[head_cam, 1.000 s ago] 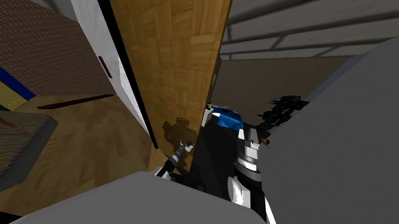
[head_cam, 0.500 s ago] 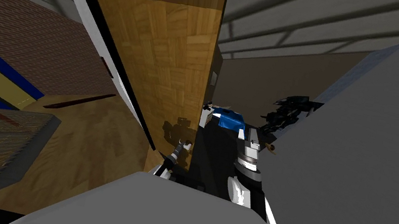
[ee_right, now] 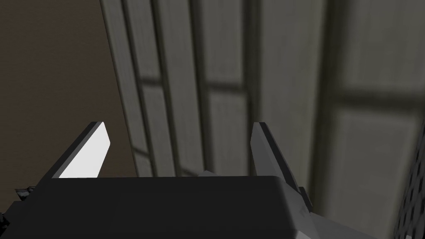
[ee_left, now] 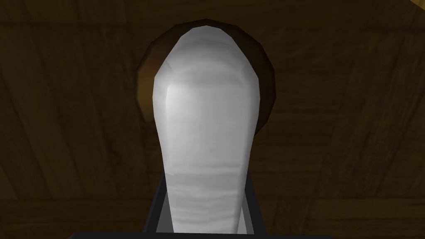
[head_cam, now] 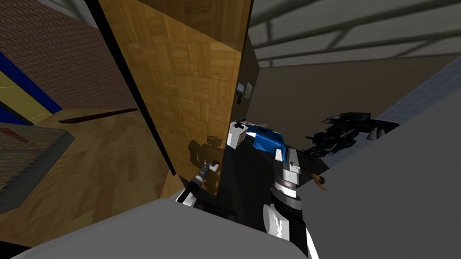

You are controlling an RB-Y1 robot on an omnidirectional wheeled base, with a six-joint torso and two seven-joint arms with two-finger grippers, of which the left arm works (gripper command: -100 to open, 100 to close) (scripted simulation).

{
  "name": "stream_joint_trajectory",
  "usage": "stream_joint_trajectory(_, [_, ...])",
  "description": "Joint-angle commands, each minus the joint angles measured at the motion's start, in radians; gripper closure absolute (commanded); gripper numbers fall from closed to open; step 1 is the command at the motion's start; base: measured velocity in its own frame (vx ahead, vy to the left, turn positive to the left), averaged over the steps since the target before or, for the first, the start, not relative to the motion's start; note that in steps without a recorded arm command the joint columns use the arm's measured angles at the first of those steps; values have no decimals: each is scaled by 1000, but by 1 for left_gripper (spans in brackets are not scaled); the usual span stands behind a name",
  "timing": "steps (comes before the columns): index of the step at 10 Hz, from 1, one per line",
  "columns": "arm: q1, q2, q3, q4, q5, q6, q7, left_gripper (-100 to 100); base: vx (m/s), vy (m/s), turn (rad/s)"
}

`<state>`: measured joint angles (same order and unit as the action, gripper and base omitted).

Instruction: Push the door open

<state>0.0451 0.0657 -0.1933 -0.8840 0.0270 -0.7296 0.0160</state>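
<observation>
here, head view: wooden door (head_cam: 183, 87) stands ajar ahead, parquet-grained, with the left gripper (head_cam: 211, 164) low at its free edge. brick wall (head_cam: 32, 36) and wood floor (head_cam: 110, 163) lie leftward.
left wrist view: fingers around a pale door handle, at shadowed wood.
right wrist view: right gripper (ee_right: 178, 132), fingers apart.

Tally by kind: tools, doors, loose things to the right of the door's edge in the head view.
Tools: 2. The left tool is around the door's handle; the right tool is open.
Doors: 1, the wooden door.
Loose things: 3, a white box, a blue item and a black object.
Total: 6
</observation>
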Motion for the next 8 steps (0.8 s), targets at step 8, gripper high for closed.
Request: stream_joint_trajectory(8, [-26,-26,112,29,42,-8,-39,100,152,-123,72])
